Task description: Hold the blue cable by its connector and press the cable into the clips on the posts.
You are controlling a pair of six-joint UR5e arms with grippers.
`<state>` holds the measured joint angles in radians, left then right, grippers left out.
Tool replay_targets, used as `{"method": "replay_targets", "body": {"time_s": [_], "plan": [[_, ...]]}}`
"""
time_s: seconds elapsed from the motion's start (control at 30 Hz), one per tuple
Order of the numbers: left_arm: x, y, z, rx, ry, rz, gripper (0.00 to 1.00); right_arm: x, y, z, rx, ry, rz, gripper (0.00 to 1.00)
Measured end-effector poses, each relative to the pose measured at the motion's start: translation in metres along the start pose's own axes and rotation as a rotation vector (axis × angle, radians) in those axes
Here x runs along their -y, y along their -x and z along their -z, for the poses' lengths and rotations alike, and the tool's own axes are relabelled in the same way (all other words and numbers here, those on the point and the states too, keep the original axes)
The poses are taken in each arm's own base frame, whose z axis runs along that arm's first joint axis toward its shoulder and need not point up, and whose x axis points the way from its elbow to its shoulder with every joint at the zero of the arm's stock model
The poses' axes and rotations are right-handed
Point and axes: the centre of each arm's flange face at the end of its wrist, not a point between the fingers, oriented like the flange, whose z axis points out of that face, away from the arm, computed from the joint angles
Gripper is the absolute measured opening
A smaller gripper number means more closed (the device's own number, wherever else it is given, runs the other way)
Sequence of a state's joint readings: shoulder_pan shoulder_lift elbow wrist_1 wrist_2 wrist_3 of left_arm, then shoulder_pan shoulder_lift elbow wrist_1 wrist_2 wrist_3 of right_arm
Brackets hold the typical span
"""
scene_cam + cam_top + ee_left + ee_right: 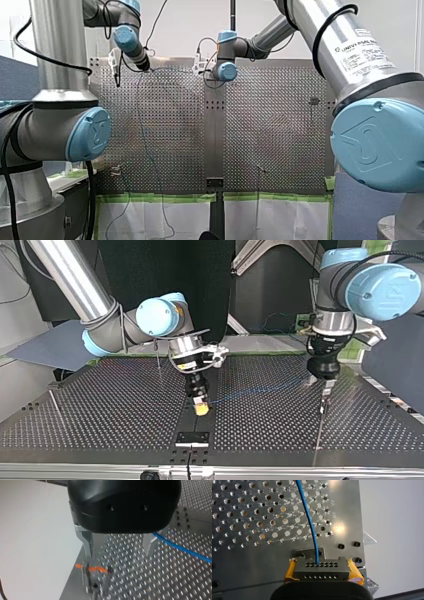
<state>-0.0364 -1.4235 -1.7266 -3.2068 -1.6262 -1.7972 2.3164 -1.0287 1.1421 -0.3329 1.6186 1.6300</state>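
The thin blue cable rises out of a grey multi-hole connector. My right gripper is shut on that connector, its yellow pads squeezing both ends. In the top view this gripper points down at the plate's middle, and the cable runs from it towards my left gripper. My left gripper is open, metal fingers apart with nothing between them. The cable passes just outside one finger. Ahead of it stands a post with an orange clip.
The perforated metal plate carries thin posts at the top view's left, another behind my right arm, and one under my left gripper. A black bracket sits at the plate's near edge. Green tape lines the front view's lower edge.
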Motion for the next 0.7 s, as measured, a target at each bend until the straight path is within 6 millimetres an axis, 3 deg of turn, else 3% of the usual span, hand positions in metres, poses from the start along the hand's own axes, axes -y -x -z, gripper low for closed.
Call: {"method": "replay_targets", "body": {"time_s": [0.2,0.7], "plan": [[0.018,0.005,0.015,-0.005,-0.081,0.048,1.0,-0.004,0.001,0.0,0.003,0.008,0.011,0.0],[0.052,-0.007,0.031,-0.09,-0.255,0.145,1.0,-0.009,0.001,-0.001,-0.001,0.026,0.014,0.0]]}}
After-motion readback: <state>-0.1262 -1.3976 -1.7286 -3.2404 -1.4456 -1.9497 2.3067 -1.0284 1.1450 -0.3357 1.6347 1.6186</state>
